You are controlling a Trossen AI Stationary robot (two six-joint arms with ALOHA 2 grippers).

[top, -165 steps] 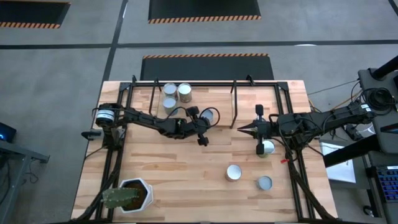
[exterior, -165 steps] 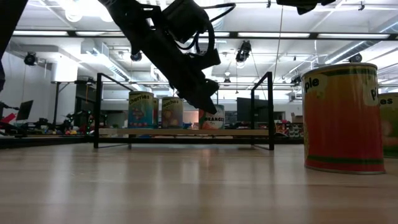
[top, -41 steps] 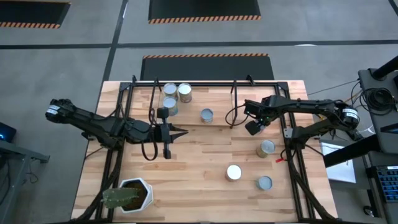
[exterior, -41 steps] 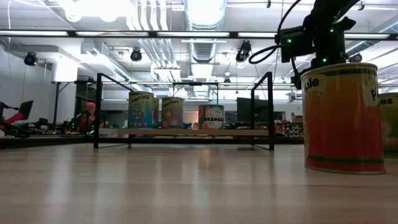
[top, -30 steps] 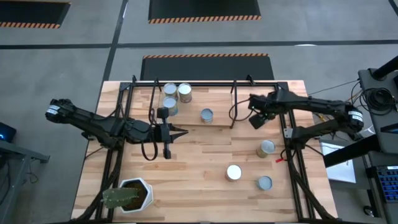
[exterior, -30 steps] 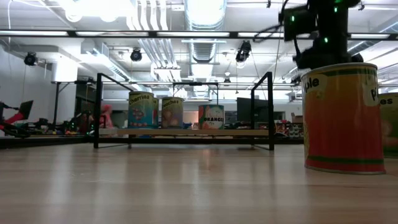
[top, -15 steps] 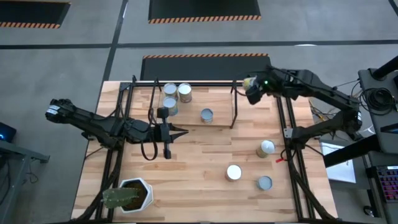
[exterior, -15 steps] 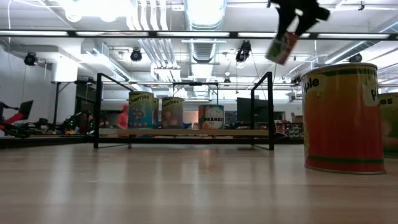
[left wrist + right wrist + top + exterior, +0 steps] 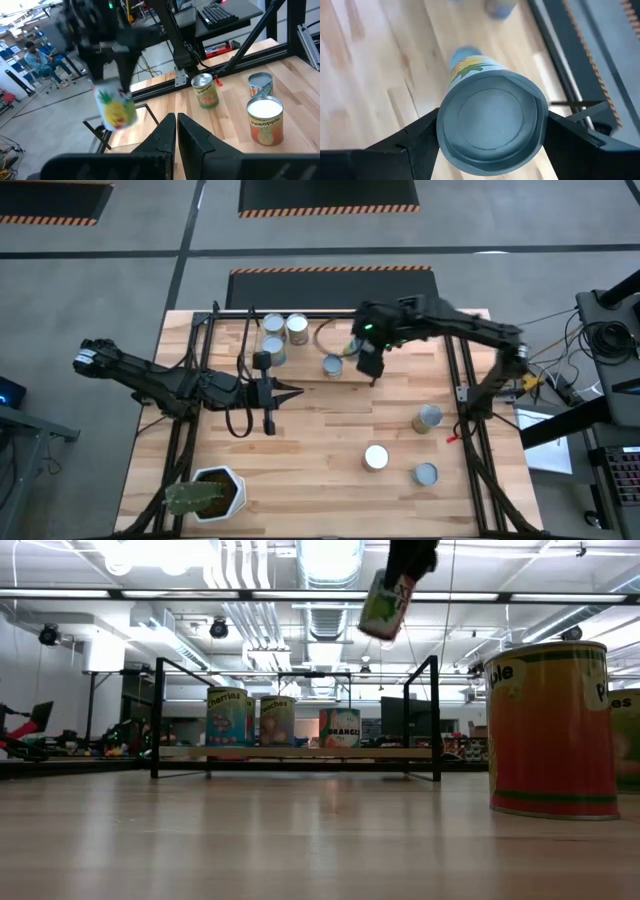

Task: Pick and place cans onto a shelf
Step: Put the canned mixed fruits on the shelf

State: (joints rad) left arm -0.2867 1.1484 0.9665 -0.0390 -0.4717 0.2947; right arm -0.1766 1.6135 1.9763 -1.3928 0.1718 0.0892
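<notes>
My right gripper [image 9: 368,352] is shut on a pineapple-label can [image 9: 385,600], high in the air over the shelf [image 9: 305,350]. The can also shows in the left wrist view [image 9: 116,107]. The shelf [image 9: 300,752] is a low wood board on black rod legs. Several cans stand upright on it: three at its left end [image 9: 273,326] and one [image 9: 333,365] near the held can. My left gripper [image 9: 290,392] is shut and empty, level over the table in front of the shelf. My right gripper pinches the can's round side wall [image 9: 445,135] between its two fingers [image 9: 417,142], near one end of the can. That end's silvery face looks toward the wrist camera. The fingers come from above. The can hangs tilted below them, lifted clear of the shelf and table.
Three more cans stand on the table at the near right: one [image 9: 428,417] by the right frame rail, one [image 9: 376,457] and one [image 9: 425,473] nearer the front. A white hexagonal plant pot [image 9: 205,493] sits at the near left corner. A person sits beyond the table [image 9: 37,55].
My right gripper has risen with the can from low at the shelf's right end. It has swung toward the far edge and then toward the table's left, and is now above the shelf. The can hangs tilted. My left arm has risen and drawn back from the shelf.
</notes>
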